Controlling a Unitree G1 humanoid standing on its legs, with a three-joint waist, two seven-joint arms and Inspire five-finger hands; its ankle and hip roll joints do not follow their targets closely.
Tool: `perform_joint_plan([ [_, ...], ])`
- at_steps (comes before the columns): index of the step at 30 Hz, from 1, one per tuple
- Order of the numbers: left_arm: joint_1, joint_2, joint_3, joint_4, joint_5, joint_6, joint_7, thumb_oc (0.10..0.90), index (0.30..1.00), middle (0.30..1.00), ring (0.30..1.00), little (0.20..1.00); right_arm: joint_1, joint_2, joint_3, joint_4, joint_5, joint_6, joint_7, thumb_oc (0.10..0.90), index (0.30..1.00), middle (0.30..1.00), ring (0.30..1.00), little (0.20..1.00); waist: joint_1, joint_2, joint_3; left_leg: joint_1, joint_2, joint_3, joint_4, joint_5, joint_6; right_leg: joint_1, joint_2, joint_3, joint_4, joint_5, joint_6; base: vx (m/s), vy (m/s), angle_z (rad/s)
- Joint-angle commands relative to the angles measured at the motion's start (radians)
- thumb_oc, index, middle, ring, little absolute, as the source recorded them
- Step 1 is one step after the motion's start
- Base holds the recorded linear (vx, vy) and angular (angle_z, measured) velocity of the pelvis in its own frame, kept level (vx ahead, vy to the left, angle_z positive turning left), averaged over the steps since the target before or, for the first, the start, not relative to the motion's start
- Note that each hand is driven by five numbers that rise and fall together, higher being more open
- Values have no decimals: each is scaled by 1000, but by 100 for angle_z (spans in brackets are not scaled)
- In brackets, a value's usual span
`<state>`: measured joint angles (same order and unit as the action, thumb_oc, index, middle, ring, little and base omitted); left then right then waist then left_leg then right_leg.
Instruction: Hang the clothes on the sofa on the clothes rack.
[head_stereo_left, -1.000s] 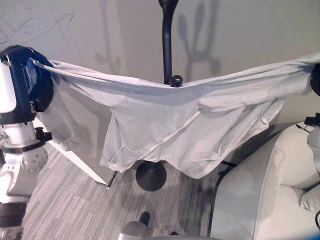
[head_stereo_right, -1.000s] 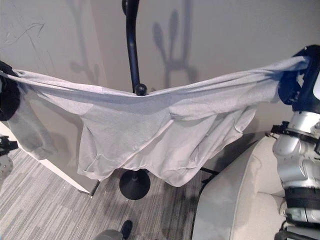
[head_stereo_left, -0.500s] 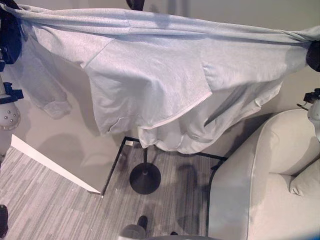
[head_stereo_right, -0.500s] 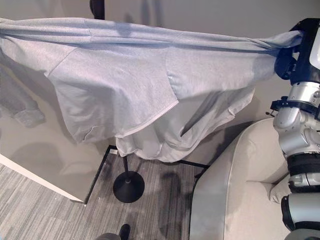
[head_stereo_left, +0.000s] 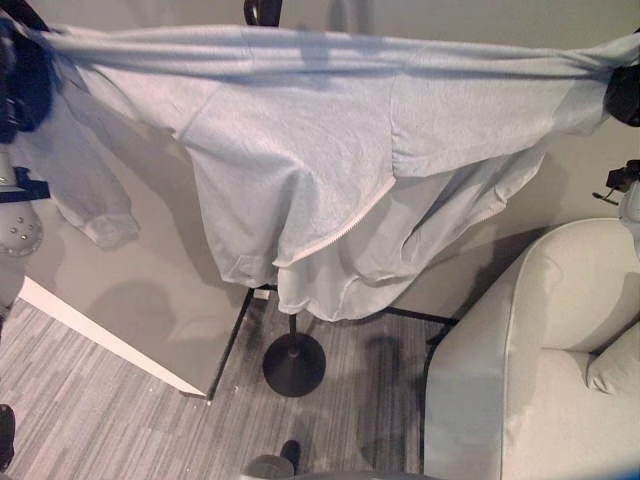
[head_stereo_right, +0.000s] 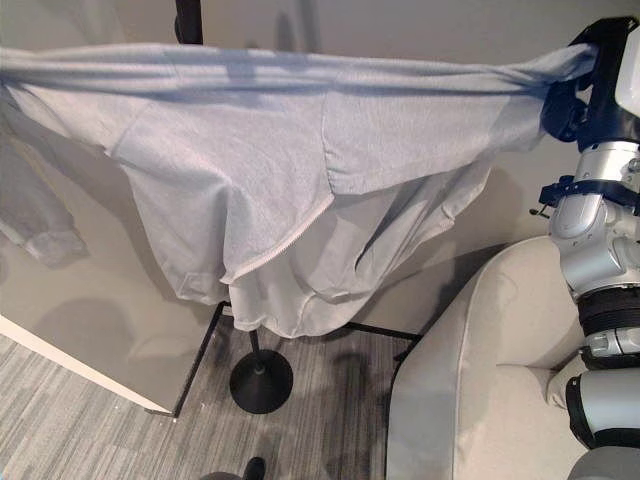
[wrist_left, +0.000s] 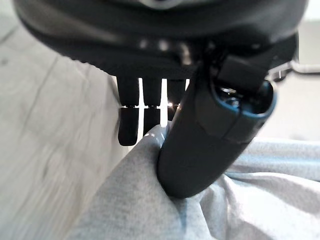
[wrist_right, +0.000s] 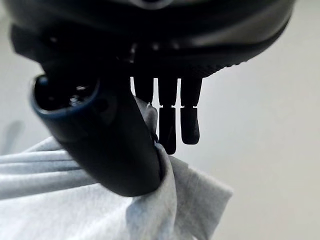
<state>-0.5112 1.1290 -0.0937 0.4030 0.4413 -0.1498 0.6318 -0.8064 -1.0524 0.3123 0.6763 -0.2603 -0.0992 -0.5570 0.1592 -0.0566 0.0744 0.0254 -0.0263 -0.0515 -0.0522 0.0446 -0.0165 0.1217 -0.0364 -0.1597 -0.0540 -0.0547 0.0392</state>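
Left hand (wrist_left: 200, 150) has its thumb pressed down on a fold of the grey jacket (head_stereo_left: 300, 160) with the fingers (wrist_left: 129, 125) curled behind the cloth — pinching it. Right hand (wrist_right: 105, 145) does the same: thumb clamped over a bunched corner of the fabric, fingers (wrist_right: 167, 125) bent against the other side. In the eye views the left hand sits at the upper left edge and the right hand (head_stereo_right: 575, 95) at the upper right, well apart, and the jacket is stretched between them in a nearly level line, pulled taut along its top edge. The body of the jacket hangs down below that line in loose folds, zipper edge running diagonally, hem ending above the floor. One sleeve (head_stereo_left: 85, 190) dangles at the left with its cuff low. The clothes rack pole (head_stereo_right: 188, 20) rises behind the top edge of the jacket — dark, upright, mostly hidden by the cloth; I cannot tell whether the jacket touches it. Its round black base (head_stereo_left: 294, 365) stands on the grey striped floor (head_stereo_left: 120, 420) under the hem. A pale sofa (head_stereo_left: 540, 370) sits at the lower right, with a cushion (head_stereo_left: 615, 365) in its corner. A light wall panel (head_stereo_left: 130, 290) stands behind the jacket at the left.
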Motion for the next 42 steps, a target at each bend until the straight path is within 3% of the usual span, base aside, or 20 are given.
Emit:
perform_joint_plan([
  [1, 21, 28, 39, 247, 15, 129, -59, 400, 300, 300, 300, 300, 28, -64, -16, 115, 33, 36, 17, 400, 300, 300, 300, 300, 4, -42, -134, -65, -44, 22, 23, -25, 26, 51, 6, -87, 91, -118, 55, -32, -1, 0],
  [7, 131, -140, -61, 262, 84, 113, -151, 400, 300, 300, 300, 300, 97, 52, 41, 100, -63, 37, 69, 400, 300, 300, 300, 300, 12, -40, -117, -72, -42, 19, 21, -22, 26, 47, 5, -87, 82, -118, 50, -24, 2, -1],
  [10, 212, -238, -42, 263, 93, 120, -157, 400, 300, 300, 300, 300, 131, 105, 30, -30, -106, 44, 93, 400, 300, 300, 300, 300, 4, -33, -113, -70, -42, 22, 19, -25, 29, 45, 4, -81, 83, -119, 46, -19, 10, -3],
  [12, 242, -267, -34, 251, 91, 118, -163, 400, 300, 300, 300, 300, 148, 116, 23, -45, -115, 42, 94, 400, 300, 300, 300, 300, 3, -31, -111, -70, -42, 23, 18, -26, 30, 46, 4, -80, 82, -120, 46, -20, 13, -8],
  [13, 282, -338, -28, 235, 76, 114, -164, 400, 300, 300, 300, 300, 177, 159, 9, -53, -118, 36, 88, 400, 300, 300, 300, 300, 3, -28, -107, -69, -43, 24, 18, -26, 31, 47, 4, -78, 81, -121, 43, -14, 15, -7],
  [15, 313, -391, -16, 216, 52, 106, -165, 400, 300, 300, 300, 300, 211, 192, -12, -87, -117, 31, 91, 400, 300, 300, 300, 300, 1, -24, -106, -66, -43, 26, 17, -27, 32, 46, 3, -77, 82, -122, 42, -11, 9, -3],
  [16, 316, -391, -15, 215, 52, 106, -165, 400, 300, 300, 300, 300, 215, 191, -13, -90, -118, 32, 92, 400, 300, 300, 300, 300, 1, -24, -107, -66, -43, 26, 16, -27, 32, 46, 3, -77, 82, -122, 42, 0, 0, 0],
  [17, 348, -451, 14, 204, -13, 101, -150, 400, 300, 300, 300, 300, 250, 262, -43, -160, -88, 19, 91, 400, 300, 300, 300, 300, 0, -21, -104, -65, -43, 28, 16, -27, 33, 45, 3, -73, 83, -122, 40, 0, 0, 0],
  [20, 375, -514, 37, 186, -112, 81, -142, 400, 300, 300, 300, 300, 304, 328, -67, -220, -51, 8, 96, 400, 300, 300, 300, 300, -2, -19, -105, -61, -43, 30, 14, -27, 34, 47, 3, -72, 83, -121, 37, -6, 0, -1],
  [21, 389, -561, 47, 161, -197, 58, -142, 400, 300, 300, 300, 300, 336, 375, -76, -248, -24, 0, 100, 400, 300, 300, 300, 300, -3, -17, -103, -59, -43, 31, 14, -26, 34, 48, 2, -73, 84, -123, 34, -32, -3, 0],
  [22, 407, -646, 45, 137, -338, 18, -157, 400, 300, 300, 300, 300, 386, 481, -80, -289, 55, -28, 111, 400, 300, 300, 300, 300, -7, -13, -100, -60, -42, 31, 15, -23, 35, 44, 3, -75, 84, -120, 30, -32, -3, 0],
  [23, 409, -644, 45, 137, -340, 17, -158, 400, 300, 300, 300, 300, 389, 481, -80, -291, 55, -28, 111, 400, 300, 300, 300, 300, -7, -14, -102, -59, -42, 31, 14, -24, 35, 44, 3, -76, 84, -121, 30, 0, 0, 0],
  [25, 422, -722, 27, 106, -509, -31, -192, 400, 300, 300, 300, 300, 451, 581, -50, -296, 141, -57, 147, 400, 300, 300, 300, 300, -9, -13, -96, -50, -42, 29, 12, -24, 35, 49, 3, -79, 85, -125, 27, -15, -5, 1],
  [26, 423, -746, 18, 95, -579, -41, -214, 400, 300, 300, 300, 300, 473, 612, -38, -307, 190, -67, 171, 435, 352, 352, 352, 352, -11, -11, -99, -54, -41, 28, 11, -19, 35, 45, 5, -79, 82, -120, 25, -41, -6, 3],
  [27, 434, -791, 1, 63, -743, -71, -267, 678, 716, 716, 716, 716, 508, 666, 3, -308, 244, -73, 213, 605, 608, 608, 608, 608, -12, -9, -98, -54, -41, 27, 10, -17, 33, 45, 6, -83, 78, -118, 25, -35, 0, 1],
  [28, 436, -790, 1, 62, -745, -72, -268, 800, 900, 900, 900, 900, 509, 666, 4, -308, 244, -73, 214, 706, 759, 759, 759, 759, -12, -9, -99, -54, -41, 26, 10, -17, 33, 46, 6, -83, 78, -118, 25, 0, 0, 0],
  [29, 439, -805, -6, 50, -808, -79, -287, 800, 900, 900, 900, 900, 520, 685, 23, -303, 257, -72, 225, 800, 900, 900, 900, 900, -12, -9, -98, -54, -40, 25, 10, -15, 32, 46, 6, -85, 77, -117, 24, 0, 0, 0],
  [33, 478, -832, 2, 12, -1038, -72, -389, 800, 900, 900, 900, 900, 560, 703, 56, -317, 307, -69, 282, 800, 900, 900, 900, 900, -12, -2, -103, -54, -38, 23, 3, -10, 29, 48, 5, -90, 63, -112, 27, -4, 1, 1],
  [39, 520, -813, 72, -17, -1114, -73, -448, 800, 900, 900, 900, 900, 581, 651, -1, -347, 321, -67, 301, 800, 900, 900, 900, 900, -11, 5, -110, -53, -39, 22, -4, -7, 25, 51, 1, -90, 50, -110, 29, 0, 0, 0],
  [42, 548, -780, 137, -6, -1083, -95, -485, 800, 900, 900, 900, 900, 615, 593, -65, -385, 322, -85, 336, 800, 900, 900, 900, 900, -11, 6, -113, -51, -38, 21, -9, -7, 20, 57, -1, -89, 38, -110, 29, 0, 0, 0],
])
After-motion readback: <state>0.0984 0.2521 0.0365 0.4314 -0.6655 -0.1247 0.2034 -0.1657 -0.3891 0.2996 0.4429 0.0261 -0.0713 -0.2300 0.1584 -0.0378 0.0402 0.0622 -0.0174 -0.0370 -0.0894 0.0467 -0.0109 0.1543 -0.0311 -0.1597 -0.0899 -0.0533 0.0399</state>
